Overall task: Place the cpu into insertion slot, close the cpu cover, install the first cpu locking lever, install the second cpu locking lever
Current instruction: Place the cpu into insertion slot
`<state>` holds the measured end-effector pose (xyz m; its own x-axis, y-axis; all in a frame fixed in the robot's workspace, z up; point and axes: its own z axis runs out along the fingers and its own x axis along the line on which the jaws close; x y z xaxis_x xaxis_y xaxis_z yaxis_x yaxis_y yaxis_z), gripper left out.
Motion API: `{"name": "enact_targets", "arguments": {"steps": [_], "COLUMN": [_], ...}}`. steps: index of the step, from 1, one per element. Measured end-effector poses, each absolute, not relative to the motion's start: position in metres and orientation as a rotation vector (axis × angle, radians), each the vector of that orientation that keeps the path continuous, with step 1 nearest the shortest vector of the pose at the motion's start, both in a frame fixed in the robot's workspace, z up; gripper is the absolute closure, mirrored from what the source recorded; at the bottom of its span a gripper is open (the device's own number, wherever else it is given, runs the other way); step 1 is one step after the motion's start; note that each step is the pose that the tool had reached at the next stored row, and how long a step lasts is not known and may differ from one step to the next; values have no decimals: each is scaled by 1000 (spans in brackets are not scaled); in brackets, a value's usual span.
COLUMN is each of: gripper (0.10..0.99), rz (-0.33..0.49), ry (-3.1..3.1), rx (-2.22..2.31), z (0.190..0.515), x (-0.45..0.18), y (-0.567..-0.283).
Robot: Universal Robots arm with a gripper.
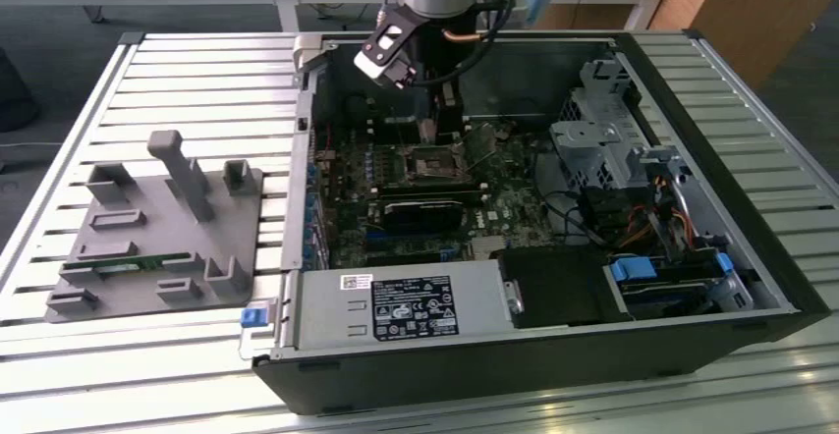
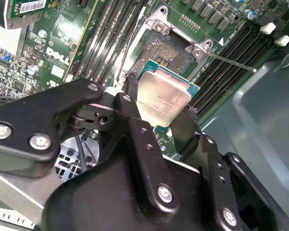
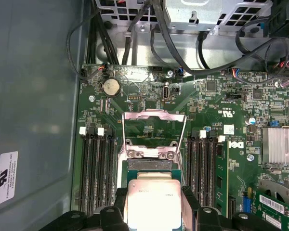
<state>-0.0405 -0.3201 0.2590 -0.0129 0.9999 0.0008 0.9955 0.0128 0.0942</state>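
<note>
So far, the chip point(image 2: 164, 94) is clamped in the hand point(image 2: 159, 113) and held just over the socket point(image 2: 166, 48), at the middle of the board point(image 2: 62, 29), not yet seated. The cover point(image 3: 154, 114) is seen swung open; it and both levers point(image 2: 231, 63) are yet to be fastened.

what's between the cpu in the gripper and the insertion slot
Nothing: in the second wrist view the cpu, held by the gripper, faces the open insertion slot with the stretch bare.

You see the end effector point(image 1: 439, 115) hanging inside the open computer case point(image 1: 525, 375), near the insertion slot point(image 1: 433, 162) on the green board. On the desk point(image 1: 171, 71), at the exterior view's left of the case, stands a grey holder block point(image 1: 157, 228).
</note>
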Motion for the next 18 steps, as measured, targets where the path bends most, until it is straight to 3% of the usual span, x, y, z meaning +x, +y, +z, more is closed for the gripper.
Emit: {"name": "enact_targets", "arguments": {"steps": [18], "gripper": [561], "rz": [104], "ry": [2188], "rx": [2160], "z": [254], "x": [-41], "y": [-320]}}
